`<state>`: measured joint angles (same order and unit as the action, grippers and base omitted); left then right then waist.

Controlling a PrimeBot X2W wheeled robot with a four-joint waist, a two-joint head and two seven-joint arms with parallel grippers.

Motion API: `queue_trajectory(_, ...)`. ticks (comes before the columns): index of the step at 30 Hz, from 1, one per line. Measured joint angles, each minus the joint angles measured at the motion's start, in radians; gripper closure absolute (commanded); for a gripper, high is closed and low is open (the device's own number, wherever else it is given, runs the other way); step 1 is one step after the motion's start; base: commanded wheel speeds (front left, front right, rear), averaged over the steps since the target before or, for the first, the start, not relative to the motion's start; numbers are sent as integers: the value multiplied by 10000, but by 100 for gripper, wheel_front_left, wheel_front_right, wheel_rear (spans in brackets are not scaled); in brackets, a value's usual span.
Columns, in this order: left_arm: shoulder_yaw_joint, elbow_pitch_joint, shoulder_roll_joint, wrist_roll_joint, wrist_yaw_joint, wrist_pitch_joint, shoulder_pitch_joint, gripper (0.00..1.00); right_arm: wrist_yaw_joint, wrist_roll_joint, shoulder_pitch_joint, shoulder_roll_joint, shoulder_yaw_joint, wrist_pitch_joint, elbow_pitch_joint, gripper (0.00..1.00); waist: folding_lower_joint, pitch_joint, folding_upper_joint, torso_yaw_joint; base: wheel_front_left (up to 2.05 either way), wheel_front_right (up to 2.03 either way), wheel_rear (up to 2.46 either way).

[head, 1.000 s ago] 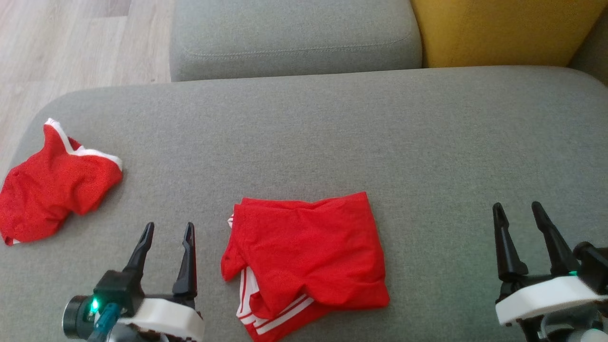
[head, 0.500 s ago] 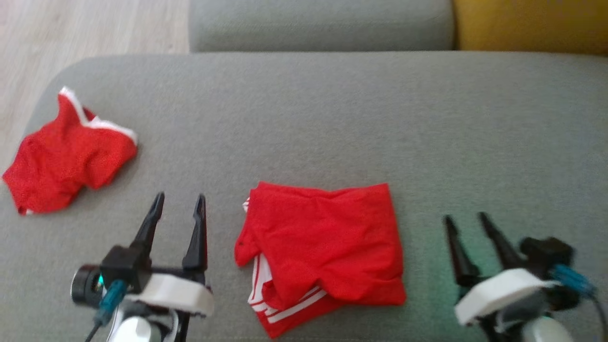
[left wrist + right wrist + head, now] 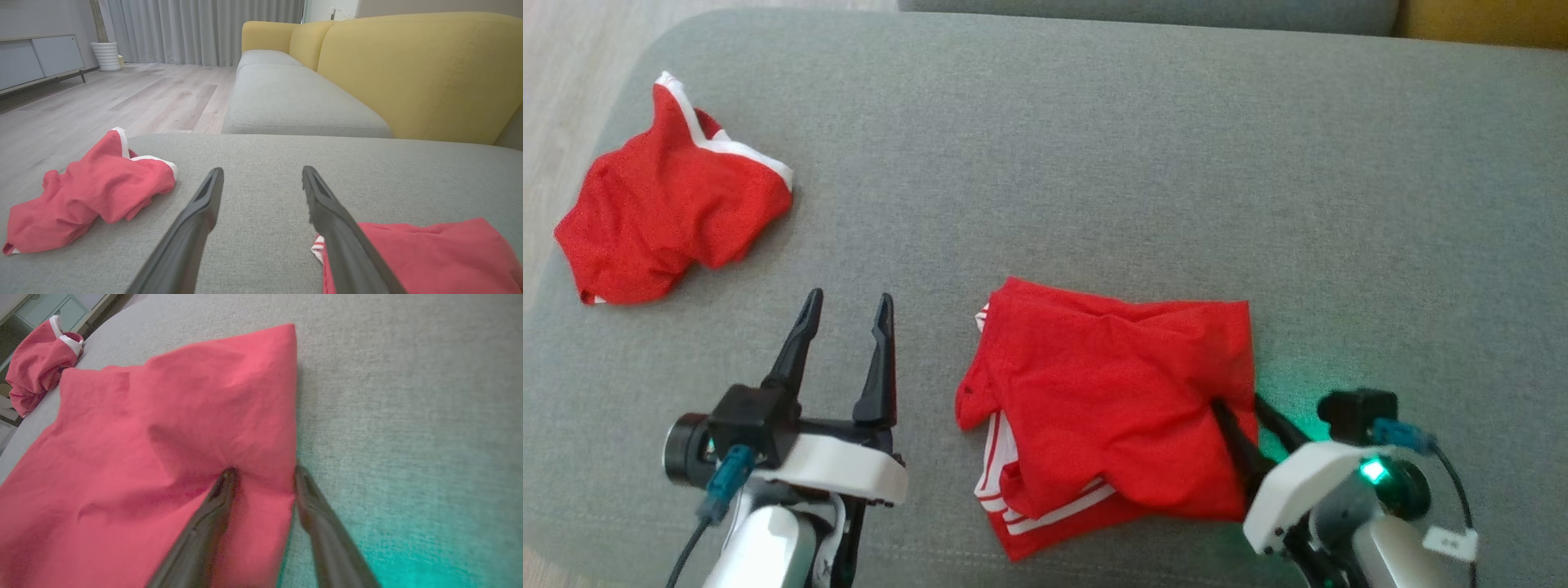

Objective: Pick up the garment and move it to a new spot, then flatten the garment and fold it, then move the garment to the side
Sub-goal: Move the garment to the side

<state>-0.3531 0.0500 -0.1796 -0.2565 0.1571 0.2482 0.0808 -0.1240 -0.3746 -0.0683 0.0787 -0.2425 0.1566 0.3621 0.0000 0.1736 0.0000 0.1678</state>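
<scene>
The folded red garment (image 3: 1111,392) with white stripes lies on the grey cushion (image 3: 1094,163) and also shows in the left wrist view (image 3: 429,253) and the right wrist view (image 3: 163,428). My right gripper (image 3: 1237,402) is at its right edge. In the right wrist view the right gripper (image 3: 263,471) straddles that edge: one finger presses on the cloth, the other rests on the cushion beside it, and the jaws stand apart. My left gripper (image 3: 849,296) hovers open just left of the garment, its fingers (image 3: 262,169) empty above the cushion.
A second red garment (image 3: 670,204) with white trim lies crumpled near the cushion's far left corner (image 3: 94,188) (image 3: 36,363). Wooden floor (image 3: 564,49) lies beyond the left edge. Another grey seat (image 3: 294,106) and a yellow backrest (image 3: 408,69) stand behind.
The head camera has tilted down. My right gripper has moved left from bare cushion onto the folded garment's right edge, its jaws slightly narrower. The left gripper stays open beside the garment.
</scene>
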Motion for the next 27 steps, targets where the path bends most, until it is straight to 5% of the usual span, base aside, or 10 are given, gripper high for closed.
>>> queue_trajectory(16, 464, -491, 121, 387, -232, 13, 96, 0, -2, 874, -957, 1290, -729, -54, -1273, 100, 0, 290, 0, -1748, 0, 0, 0)
queue_trajectory(27, 445, -600, 138, 631, -443, 15, 755, 0, -2, 752, -2596, 2174, -316, -190, -715, 100, 0, 862, 0, -3297, 0, 0, 0)
